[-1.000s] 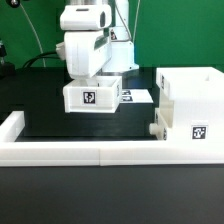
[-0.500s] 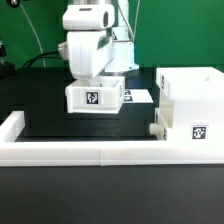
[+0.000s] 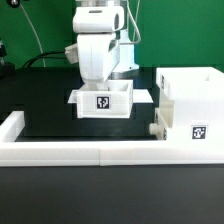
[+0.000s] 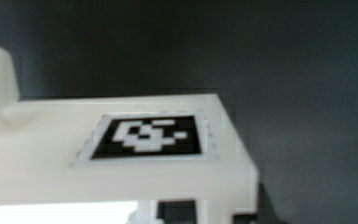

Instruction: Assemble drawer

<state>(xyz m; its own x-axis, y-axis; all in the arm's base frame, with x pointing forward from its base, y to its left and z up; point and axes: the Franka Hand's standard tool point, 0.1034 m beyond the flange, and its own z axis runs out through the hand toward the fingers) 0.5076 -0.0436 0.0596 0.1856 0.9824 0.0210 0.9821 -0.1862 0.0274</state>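
Note:
A small white open-top tray (image 3: 101,102) with a black-and-white tag on its front hangs from my gripper (image 3: 100,84), which reaches down into it from above and is shut on its wall, in the middle of the black table. The tall white box shell (image 3: 190,100) with its own tag stands at the exterior view's right, a short gap from the tray. A small round white knob (image 3: 155,128) shows at the shell's lower near corner. In the wrist view the tray's tagged wall (image 4: 153,137) fills the picture's lower left, with the dark fingertips (image 4: 274,212) just below it. The second tray sits low in the shell.
A long low white rail (image 3: 80,152) edges the table's front, with a raised end (image 3: 12,125) at the exterior view's left. The marker board (image 3: 143,96) lies flat behind the tray. Cables and dark equipment stand at the back.
My gripper has carried the tray toward the exterior view's right, closer to the box shell, and a little lower. The shell has not moved.

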